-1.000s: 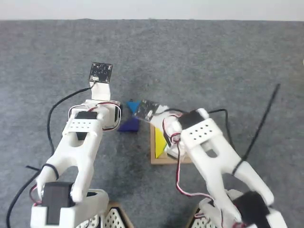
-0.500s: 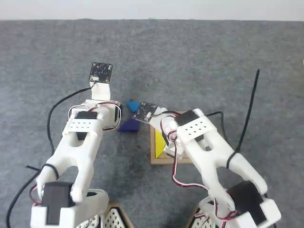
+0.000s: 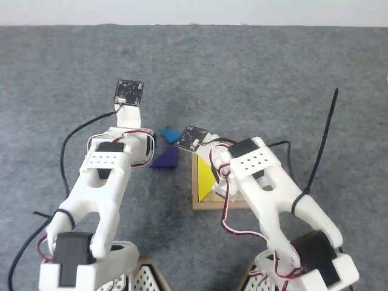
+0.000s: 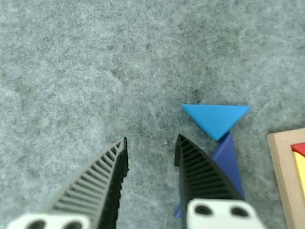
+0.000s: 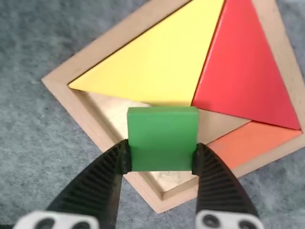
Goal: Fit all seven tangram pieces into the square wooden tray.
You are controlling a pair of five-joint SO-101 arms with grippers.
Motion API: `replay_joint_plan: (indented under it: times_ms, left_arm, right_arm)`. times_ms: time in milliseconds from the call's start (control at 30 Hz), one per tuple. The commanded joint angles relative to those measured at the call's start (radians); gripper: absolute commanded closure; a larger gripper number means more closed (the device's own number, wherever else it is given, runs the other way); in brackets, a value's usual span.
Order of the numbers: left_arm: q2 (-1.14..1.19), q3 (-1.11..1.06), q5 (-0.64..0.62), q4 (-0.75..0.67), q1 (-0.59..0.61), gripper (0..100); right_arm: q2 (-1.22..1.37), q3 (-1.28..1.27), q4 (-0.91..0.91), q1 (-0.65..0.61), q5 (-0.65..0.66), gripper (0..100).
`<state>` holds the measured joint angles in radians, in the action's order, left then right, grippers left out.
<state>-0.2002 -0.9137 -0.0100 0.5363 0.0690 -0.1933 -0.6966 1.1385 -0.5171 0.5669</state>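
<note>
Since a second ago the right arm (image 3: 267, 182) has swung slightly over the tray (image 5: 109, 52), while the left arm (image 3: 103, 182) has kept still. The right gripper (image 5: 160, 155) is clamped on the green square (image 5: 162, 136) by two opposite flat sides, holding it above the tray's bare corner beside the yellow triangle (image 5: 157, 62); it seems a light, stiff, smooth-painted block, thick and crisp-edged, best held on those parallel faces. Farther off, the left gripper (image 4: 151, 140) hangs with jaws apart over the grey mat (image 4: 71, 71), near the light blue triangle (image 4: 215, 117) and dark blue piece (image 4: 228, 160).
</note>
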Motion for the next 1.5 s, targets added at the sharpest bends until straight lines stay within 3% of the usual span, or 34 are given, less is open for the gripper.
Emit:
replay_joint_plan:
  times_ms: [0,100,333,700,1000,1233,1467]
  left_arm:
    - [-0.044,0.002,0.011,-0.026,-0.008,84]
    - [-0.044,0.002,0.011,-0.026,-0.008,84]
    - [-0.044,0.002,0.011,-0.026,-0.008,84]
    - [-0.044,0.002,0.011,-0.026,-0.008,84]
    - [-0.044,0.002,0.011,-0.026,-0.008,84]
    - [-0.044,0.002,0.011,-0.026,-0.006,84]
    - [-0.046,0.002,0.011,-0.026,-0.006,84]
  right_arm:
    - [-0.002,0.003,-0.007,0.012,-0.029,85.0]
    - [-0.002,0.003,-0.008,0.01,-0.034,84.1]
    - [-0.002,0.003,-0.007,0.01,-0.031,70.0]
    - [-0.001,0.008,-0.016,0.016,-0.086,70.2]
    - [0.001,0.003,-0.031,0.016,-0.296,70.2]
    - [0.016,0.003,-0.059,0.05,-0.308,70.2]
    - [0.197,0.015,-0.11,0.048,-0.308,70.2]
